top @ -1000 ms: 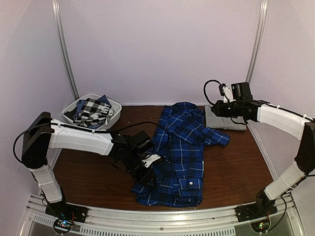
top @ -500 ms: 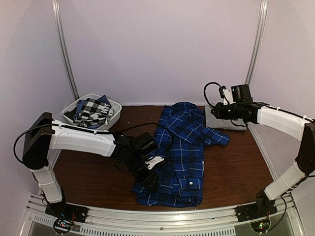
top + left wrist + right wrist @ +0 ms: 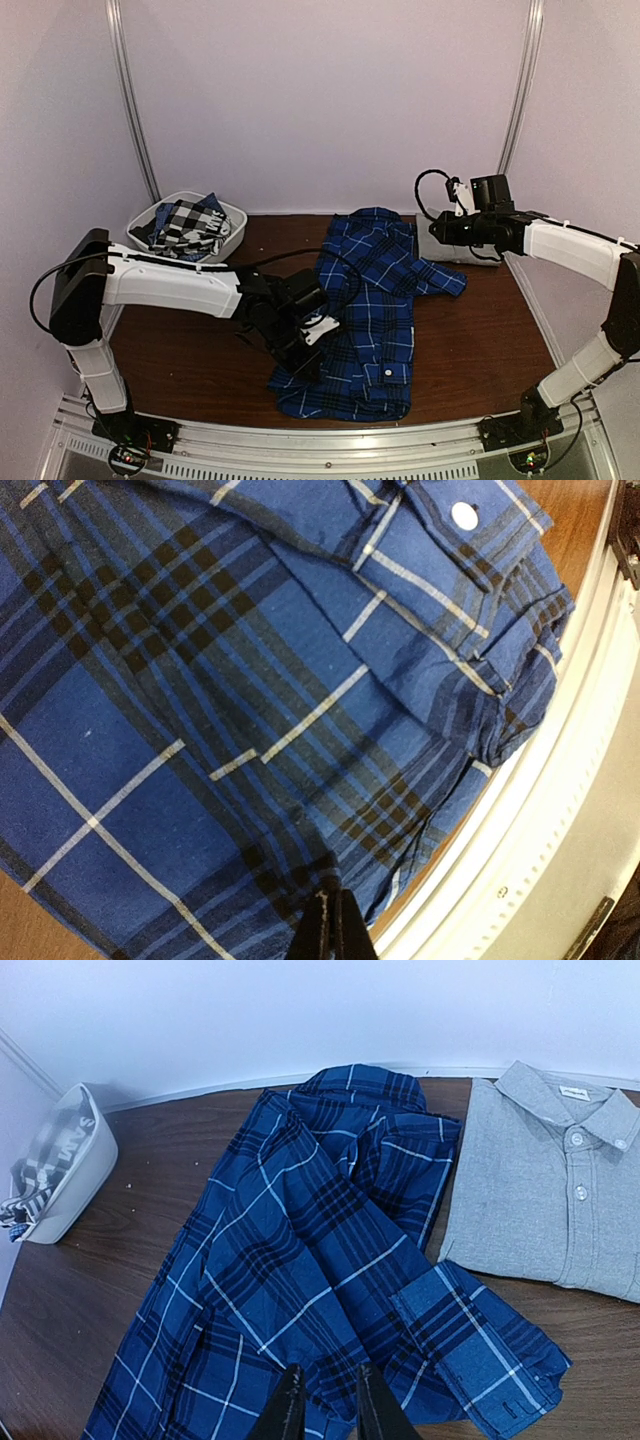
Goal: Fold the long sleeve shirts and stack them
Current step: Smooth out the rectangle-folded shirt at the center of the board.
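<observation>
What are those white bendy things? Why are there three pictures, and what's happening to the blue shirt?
The white bendy things are two robot arms. Each one ends in a gripper with two fingers, a bit like a pinching hand.

The wide picture comes from a camera above and behind the arms. The other two come from small cameras on the wrists, so each shows what one gripper is looking at.

On the brown table lies a blue plaid shirt, partly folded. Beside it is a folded grey shirt. A white basket in the far left corner holds a black-and-white check shirt.

The left gripper is shut and seems to be pinching the blue shirt near its edge. The right gripper is open, up in the air, holding nothing.
</observation>
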Robot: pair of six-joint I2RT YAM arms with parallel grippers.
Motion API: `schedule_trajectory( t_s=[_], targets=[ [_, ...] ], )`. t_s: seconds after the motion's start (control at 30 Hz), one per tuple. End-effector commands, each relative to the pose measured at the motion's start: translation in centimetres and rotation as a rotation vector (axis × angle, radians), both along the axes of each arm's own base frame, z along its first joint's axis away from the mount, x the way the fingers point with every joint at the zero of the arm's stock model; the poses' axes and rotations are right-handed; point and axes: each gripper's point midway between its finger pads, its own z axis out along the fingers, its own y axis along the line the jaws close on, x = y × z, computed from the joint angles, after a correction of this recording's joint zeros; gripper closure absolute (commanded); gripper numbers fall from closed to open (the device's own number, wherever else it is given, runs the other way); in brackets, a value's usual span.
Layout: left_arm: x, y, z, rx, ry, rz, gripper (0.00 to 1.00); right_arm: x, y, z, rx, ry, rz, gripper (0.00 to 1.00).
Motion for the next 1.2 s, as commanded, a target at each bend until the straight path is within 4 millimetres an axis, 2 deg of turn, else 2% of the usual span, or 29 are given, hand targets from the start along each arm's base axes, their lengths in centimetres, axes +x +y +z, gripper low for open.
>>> schedule_trajectory(
  t_s=[0.0,0.33,0.57,0.73,0.83,1.0,1.17],
  targets=[
    [-0.5,-1.1,2.2,-0.066,-0.014,-0.051,1.0,-0.3,0.4,0.3,0.019,-0.014,0.003,0.81],
    [-2.7,-2.2,3.8,-0.206,0.063,-0.143,1.0,-0.7,0.2,-1.5,0.011,0.02,-0.007,0.81],
    [-3.2,-1.5,0.3,-0.148,0.102,-0.145,1.0,-1.1,-1.2,-3.6,-0.031,0.056,-0.076,0.81],
    [-3.2,-1.5,-2.2,-0.112,0.121,-0.149,1.0,-1.2,-2.3,-5.4,-0.057,0.092,-0.136,0.77],
    [-2.8,-1.9,-2.8,-0.11,0.121,-0.155,1.0,-0.9,-2.6,-6.4,-0.064,0.116,-0.158,0.76],
    [-1.8,-2.0,-2.0,-0.129,0.101,-0.149,0.84,0.0,-3.7,-7.8,-0.12,0.148,-0.215,0.71],
    [-0.4,-1.9,0.4,-0.175,0.072,-0.123,0.62,-0.4,-6.0,-9.0,-0.159,0.18,-0.267,0.6]
  ],
)
